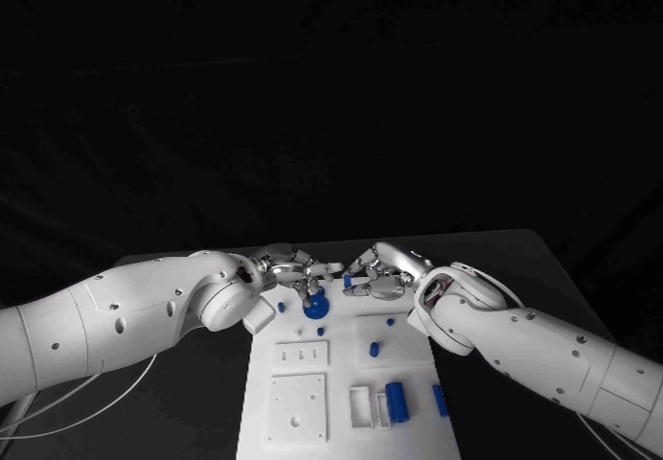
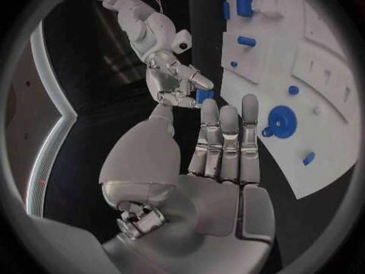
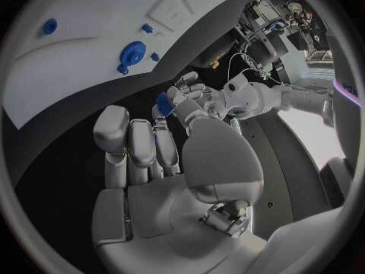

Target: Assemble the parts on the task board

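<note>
The white task board (image 1: 346,422) lies lengthwise in the middle of the black table. A round blue disc (image 1: 315,308) sits at its far end, also seen as the disc (image 2: 281,122) and the disc (image 3: 132,53). My left hand (image 1: 293,267) hovers just beyond the disc; its fingers (image 2: 222,141) are partly bent and hold nothing. My right hand (image 1: 381,272) faces it from the other side and pinches a small blue part (image 2: 204,95) between thumb and finger, the same part (image 3: 163,103) at the tips of its own fingers.
Nearer on the board lie a blue cylinder (image 1: 397,401) beside a white block (image 1: 362,406), a slim blue piece (image 1: 440,399) and small blue pegs (image 1: 371,349). A raised white plate (image 1: 299,407) fills the near left. Both forearms flank the board.
</note>
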Motion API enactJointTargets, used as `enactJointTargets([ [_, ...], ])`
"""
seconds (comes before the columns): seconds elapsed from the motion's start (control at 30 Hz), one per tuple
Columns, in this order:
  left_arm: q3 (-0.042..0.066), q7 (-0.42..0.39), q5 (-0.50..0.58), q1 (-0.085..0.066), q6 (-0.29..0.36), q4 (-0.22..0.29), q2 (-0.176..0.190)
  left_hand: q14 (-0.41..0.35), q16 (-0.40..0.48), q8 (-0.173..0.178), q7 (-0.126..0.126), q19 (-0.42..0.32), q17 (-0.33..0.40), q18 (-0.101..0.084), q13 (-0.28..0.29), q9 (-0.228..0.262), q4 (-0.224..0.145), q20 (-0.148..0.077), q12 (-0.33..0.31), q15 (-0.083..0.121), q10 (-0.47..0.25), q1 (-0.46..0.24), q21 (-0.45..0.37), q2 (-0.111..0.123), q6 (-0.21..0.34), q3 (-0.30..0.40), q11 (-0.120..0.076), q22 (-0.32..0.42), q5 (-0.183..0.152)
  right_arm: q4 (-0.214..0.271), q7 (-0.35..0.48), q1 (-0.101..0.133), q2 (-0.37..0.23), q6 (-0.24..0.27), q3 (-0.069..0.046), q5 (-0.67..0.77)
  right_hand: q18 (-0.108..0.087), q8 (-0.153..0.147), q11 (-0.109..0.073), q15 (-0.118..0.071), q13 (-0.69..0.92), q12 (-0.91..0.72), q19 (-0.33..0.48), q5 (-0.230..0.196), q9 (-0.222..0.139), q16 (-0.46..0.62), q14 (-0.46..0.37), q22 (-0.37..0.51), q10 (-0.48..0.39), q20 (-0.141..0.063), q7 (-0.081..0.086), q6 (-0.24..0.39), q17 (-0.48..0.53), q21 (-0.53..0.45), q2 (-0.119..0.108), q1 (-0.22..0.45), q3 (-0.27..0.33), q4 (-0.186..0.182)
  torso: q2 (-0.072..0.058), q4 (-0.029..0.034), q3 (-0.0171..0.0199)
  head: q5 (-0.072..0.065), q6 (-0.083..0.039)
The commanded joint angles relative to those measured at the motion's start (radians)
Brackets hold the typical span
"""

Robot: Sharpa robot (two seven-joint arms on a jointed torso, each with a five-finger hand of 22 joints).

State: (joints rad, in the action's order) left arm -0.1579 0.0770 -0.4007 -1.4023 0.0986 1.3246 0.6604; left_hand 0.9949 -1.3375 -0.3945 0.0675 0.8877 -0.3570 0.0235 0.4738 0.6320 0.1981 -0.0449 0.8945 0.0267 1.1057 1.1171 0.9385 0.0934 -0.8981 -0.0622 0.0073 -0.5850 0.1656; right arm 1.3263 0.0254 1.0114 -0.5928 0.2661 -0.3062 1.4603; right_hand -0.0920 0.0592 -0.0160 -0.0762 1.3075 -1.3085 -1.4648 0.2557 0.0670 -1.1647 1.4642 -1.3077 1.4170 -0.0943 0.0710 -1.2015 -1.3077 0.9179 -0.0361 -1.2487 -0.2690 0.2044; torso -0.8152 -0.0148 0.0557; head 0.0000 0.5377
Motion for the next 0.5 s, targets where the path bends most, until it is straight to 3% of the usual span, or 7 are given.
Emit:
enactJointTargets([
  [0.03,0.001,0.040,-0.031,-0.002,0.019,0.001,-0.008,-0.004,-0.005,-0.003,0.000,0.001,0.003,0.013,-0.002,-0.005,0.009,-0.001,0.005,0.002,-0.004,-0.001,-0.005,0.005,0.007,0.002,-0.004,-0.012,-0.009,0.006,-0.051,0.001,0.007,-0.029,0.000,0.065,0.006,0.004,0.001,-0.001,0.112,0.003,-0.018,0.005,0.001,0.005,0.012,-0.108,-0.006,-0.001,-0.002,0.005,-0.008,-0.005,0.000,0.009,0.004,-0.003,0.000,0.0008,-0.0009,-0.003,-0.001],
  [0.2,0.001,0.092,-0.047,-0.002,-0.007,0.004,-0.017,-0.002,-0.011,-0.002,0.000,0.004,0.002,0.014,0.001,-0.008,0.008,-0.002,0.011,0.003,-0.004,0.001,-0.006,0.006,0.007,0.003,-0.005,-0.026,-0.017,0.016,-0.092,0.001,0.016,-0.010,0.000,0.100,0.006,0.003,0.000,-0.002,0.112,0.002,-0.020,0.008,0.002,0.005,0.013,-0.109,-0.005,-0.002,-0.003,0.002,-0.007,-0.004,-0.002,0.007,-0.007,-0.004,-0.002,-0.0007,-0.0018,0.001,-0.002],
  [0.37,0.001,0.139,-0.068,-0.002,-0.019,0.005,-0.022,0.000,-0.014,0.003,0.000,0.006,0.003,0.014,0.001,-0.018,0.016,-0.003,0.014,0.004,0.000,0.000,-0.010,0.011,0.004,0.006,-0.005,-0.042,-0.017,0.024,-0.113,0.001,0.021,-0.010,0.000,0.112,0.006,0.004,0.000,-0.002,0.112,0.003,-0.021,0.009,0.002,0.007,0.013,-0.108,-0.006,-0.002,-0.003,0.001,-0.006,-0.007,-0.007,0.010,-0.015,-0.007,-0.001,-0.0002,0.0001,0.001,-0.001],
  [0.5,0.001,0.162,-0.077,-0.002,-0.031,0.006,-0.024,0.000,-0.014,0.002,0.001,0.007,0.003,0.014,0.001,-0.019,0.012,-0.003,0.014,0.003,-0.002,0.001,-0.015,0.002,0.007,0.003,-0.005,-0.049,-0.017,0.028,-0.122,0.001,0.024,-0.014,0.000,0.116,0.006,0.004,0.000,-0.002,0.112,0.003,-0.021,0.009,0.002,0.007,0.013,-0.108,-0.006,-0.002,-0.003,0.002,-0.006,-0.007,-0.009,0.010,-0.015,-0.009,-0.002,0.0004,-0.0001,-0.001,0.001],
])
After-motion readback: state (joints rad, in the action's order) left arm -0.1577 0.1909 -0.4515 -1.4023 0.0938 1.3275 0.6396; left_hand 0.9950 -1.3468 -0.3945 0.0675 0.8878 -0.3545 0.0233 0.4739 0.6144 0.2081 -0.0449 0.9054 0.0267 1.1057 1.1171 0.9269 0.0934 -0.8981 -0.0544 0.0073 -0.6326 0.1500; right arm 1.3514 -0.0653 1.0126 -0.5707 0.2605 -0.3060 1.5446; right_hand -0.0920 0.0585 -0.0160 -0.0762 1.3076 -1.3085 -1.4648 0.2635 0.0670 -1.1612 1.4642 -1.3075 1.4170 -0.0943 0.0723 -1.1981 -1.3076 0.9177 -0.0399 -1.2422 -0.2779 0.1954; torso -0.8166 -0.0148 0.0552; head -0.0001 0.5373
